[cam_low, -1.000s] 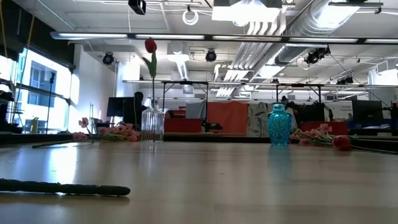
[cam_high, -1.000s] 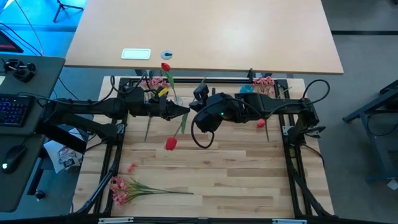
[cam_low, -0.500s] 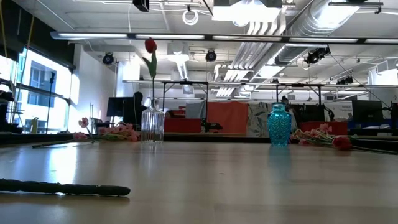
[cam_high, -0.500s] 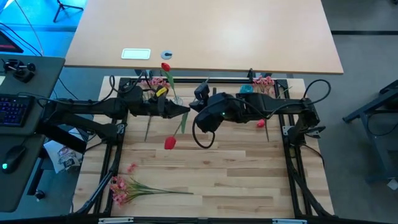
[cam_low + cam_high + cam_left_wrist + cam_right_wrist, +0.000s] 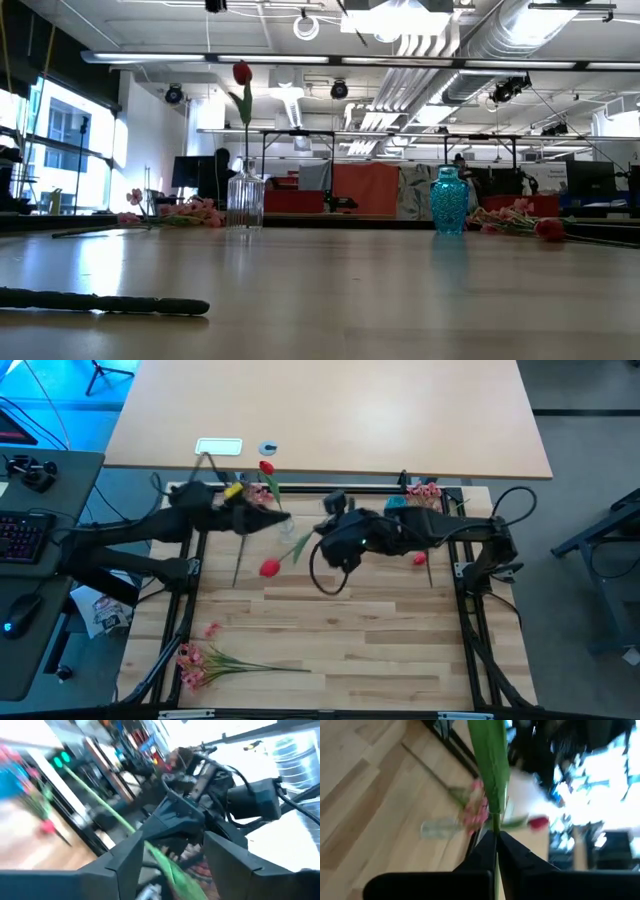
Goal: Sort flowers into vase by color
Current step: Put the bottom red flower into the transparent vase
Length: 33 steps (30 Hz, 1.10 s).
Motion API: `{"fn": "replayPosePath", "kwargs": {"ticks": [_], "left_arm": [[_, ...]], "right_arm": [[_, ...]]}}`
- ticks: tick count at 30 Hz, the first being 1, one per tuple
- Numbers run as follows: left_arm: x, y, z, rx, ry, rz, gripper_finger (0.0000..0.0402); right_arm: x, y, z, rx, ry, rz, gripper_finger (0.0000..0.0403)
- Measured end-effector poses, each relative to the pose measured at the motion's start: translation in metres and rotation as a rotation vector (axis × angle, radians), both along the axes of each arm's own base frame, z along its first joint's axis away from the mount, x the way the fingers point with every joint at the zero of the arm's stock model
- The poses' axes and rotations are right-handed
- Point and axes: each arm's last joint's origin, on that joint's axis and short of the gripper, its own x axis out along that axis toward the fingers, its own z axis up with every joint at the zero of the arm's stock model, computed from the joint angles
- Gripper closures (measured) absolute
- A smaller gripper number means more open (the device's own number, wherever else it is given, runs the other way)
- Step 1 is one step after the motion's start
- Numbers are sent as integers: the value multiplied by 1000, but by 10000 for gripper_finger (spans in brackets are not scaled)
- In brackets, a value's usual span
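A red tulip (image 5: 268, 568) on a green stem (image 5: 295, 550) hangs over the table's middle, with my right gripper (image 5: 318, 538) (image 5: 496, 837) shut on it. My left gripper (image 5: 278, 520) (image 5: 172, 842) stands open just to the left of it, toward the far edge. In the left wrist view the green stem (image 5: 165, 862) runs between its fingers, and I see no touch. A clear vase (image 5: 245, 200) holding one red tulip (image 5: 242, 72) stands at the far left. A blue vase (image 5: 448, 200) stands at the far right. My right gripper pinches the green stem (image 5: 496, 822) between its two shut fingers, on the part away from the bloom, just below a broad leaf (image 5: 490, 765). The fingers come slanting down from the table's right. The stem slants from them toward the table's left and near side, the bloom (image 5: 268, 568) at its free end.
Pink sprays (image 5: 245, 490) lie by the clear vase, by the blue vase (image 5: 425, 490) and at the near left corner (image 5: 195, 660). Another red tulip (image 5: 420, 558) lies on the right. A dark stem (image 5: 100, 300) lies close to the low camera.
My left gripper has opened, let go of the tulip's stem and drawn back toward the table's far left. My right gripper keeps the stem. The tulip has swung, its bloom now farther from the near edge and a little to the left.
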Motion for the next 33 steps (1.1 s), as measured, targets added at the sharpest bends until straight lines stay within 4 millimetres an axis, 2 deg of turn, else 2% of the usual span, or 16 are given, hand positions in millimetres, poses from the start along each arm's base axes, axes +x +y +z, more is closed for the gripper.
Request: {"fn": "replayPosePath", "kwargs": {"ticks": [3, 7, 11, 14, 18, 22, 25, 28, 30, 33], "left_arm": [[-22, 5, 5, 89, 26, 84, 200], [-47, 3, 7, 199, 87, 176, 200], [-59, -3, 6, 278, 139, 251, 199], [-60, -11, 5, 324, 160, 234, 199], [-61, -25, 5, 361, 163, 231, 199], [-66, -38, 8, 420, 160, 268, 199], [-66, -45, 10, 472, 157, 299, 199], [-61, -50, 13, 506, 115, 299, 199], [-56, -54, 16, 529, 81, 296, 199], [-50, -57, 19, 563, 42, 295, 199]], "right_arm": [[-12, -14, 2, 110, 4, -97, 402], [-33, -42, 0, 427, 43, -254, 402], [-45, -62, -14, 558, 80, -361, 403], [-48, -63, -29, 675, 27, -322, 403], [-62, -60, -67, 814, -73, -318, 403], [-72, -47, -101, 976, -316, -291, 403], [-70, -41, -115, 1084, -578, -197, 403], [-57, -44, -128, 1118, -825, -156, 403], [-43, -50, -134, 1114, -942, -140, 403], [-15, -60, -135, 1040, -1001, -100, 403]]}}
